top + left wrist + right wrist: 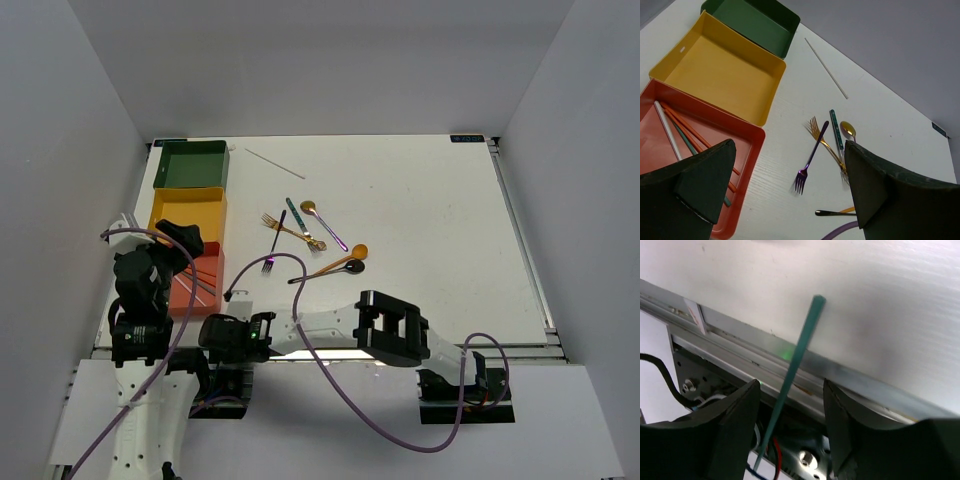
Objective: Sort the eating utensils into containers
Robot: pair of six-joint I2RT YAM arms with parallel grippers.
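Note:
My right gripper [791,385] hangs at the table's near edge, jaws apart on either side of a teal chopstick [801,342] that juts over the metal rail; neither finger visibly touches it. Open and holding nothing, my left gripper [790,200] hovers by the orange-red tray [715,112], which holds white, orange and teal chopsticks [675,131]. The yellow tray [715,70] and green tray [755,25] have nothing in them. On the table lie a purple fork [810,160], gold fork [822,141], teal-handled utensil [836,127], gold spoon [848,130], white chopstick [826,67], black spoon [330,273] and orange spoon [340,262].
My right arm [390,330] stretches leftward along the near table edge, and a purple cable [300,300] loops over it onto the table. Grey walls close in the left, right and back. The metal rail [730,335] and wiring sit under the right gripper.

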